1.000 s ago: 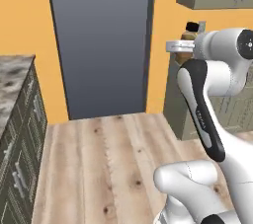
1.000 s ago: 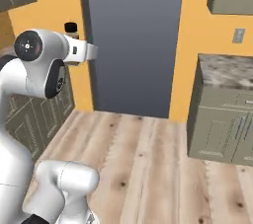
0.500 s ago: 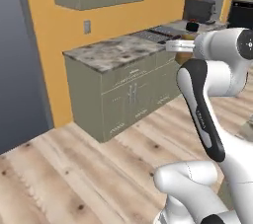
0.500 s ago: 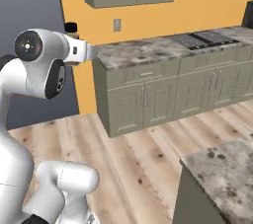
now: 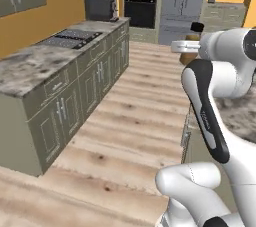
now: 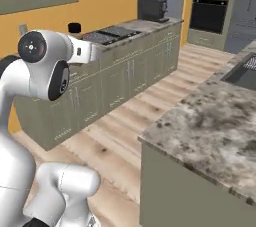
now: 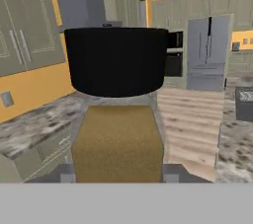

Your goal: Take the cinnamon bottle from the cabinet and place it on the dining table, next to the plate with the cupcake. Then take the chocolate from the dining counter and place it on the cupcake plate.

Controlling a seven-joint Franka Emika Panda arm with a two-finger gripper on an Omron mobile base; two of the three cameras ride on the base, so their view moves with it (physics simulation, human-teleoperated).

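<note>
The cinnamon bottle (image 7: 117,119) is out of the cabinet, clamped in the gripper (image 5: 194,45), carried high beside the stone counter (image 6: 210,131). Placing it and the chocolate step remain.

The cinnamon bottle (image 7: 117,141) stands upright, carried high above the floor. It has a brown, cinnamon-filled body and a wide black cap (image 5: 197,27) on top.
</note>
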